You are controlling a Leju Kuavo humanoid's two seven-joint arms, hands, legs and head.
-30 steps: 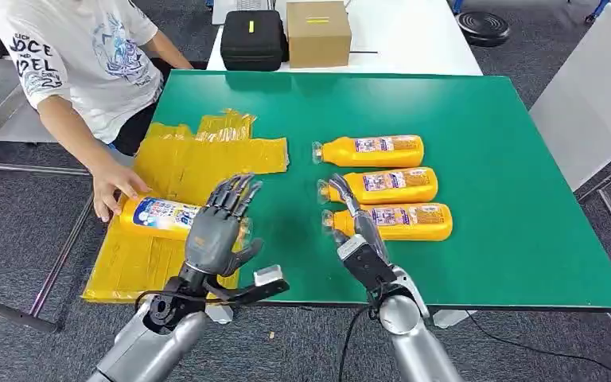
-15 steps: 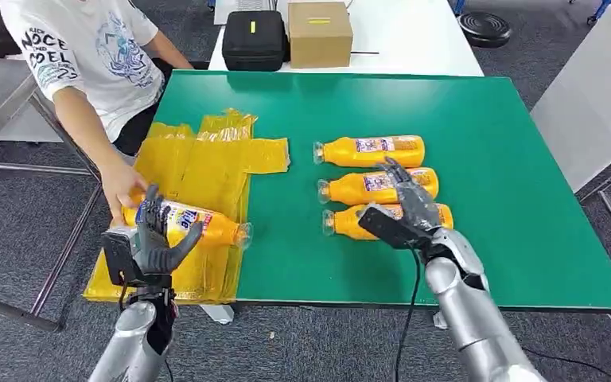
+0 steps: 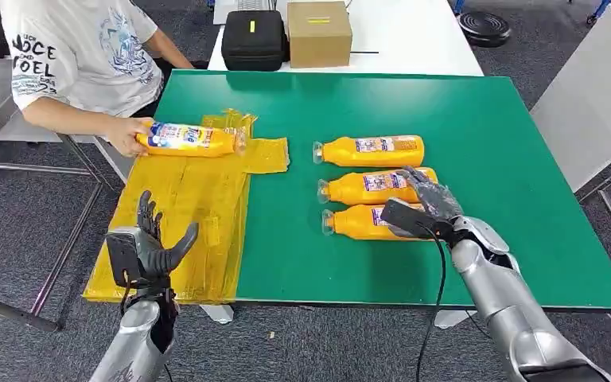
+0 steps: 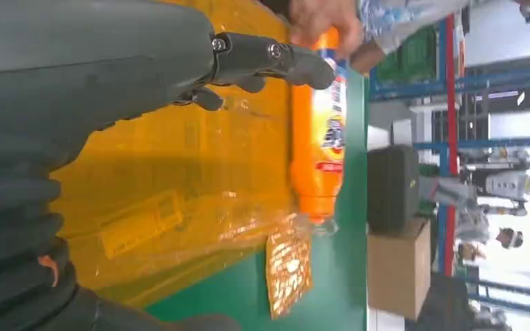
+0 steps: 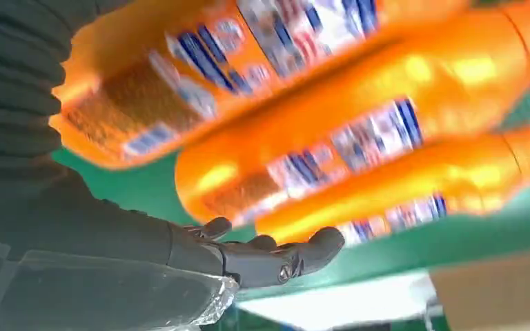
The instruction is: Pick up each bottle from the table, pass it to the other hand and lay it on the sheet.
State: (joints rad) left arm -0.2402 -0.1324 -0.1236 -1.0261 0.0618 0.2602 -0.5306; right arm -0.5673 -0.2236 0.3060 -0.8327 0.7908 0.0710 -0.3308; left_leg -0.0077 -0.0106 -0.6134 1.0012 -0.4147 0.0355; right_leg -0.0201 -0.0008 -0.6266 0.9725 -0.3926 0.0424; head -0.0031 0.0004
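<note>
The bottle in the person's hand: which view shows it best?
The head view: the whole bottle lies across the far end of the yellow sheet, the person's hand on its base. The left wrist view shows it sideways, partly behind the left hand.

Green table: yellow sheet, 4 orange bottles lying.
</note>
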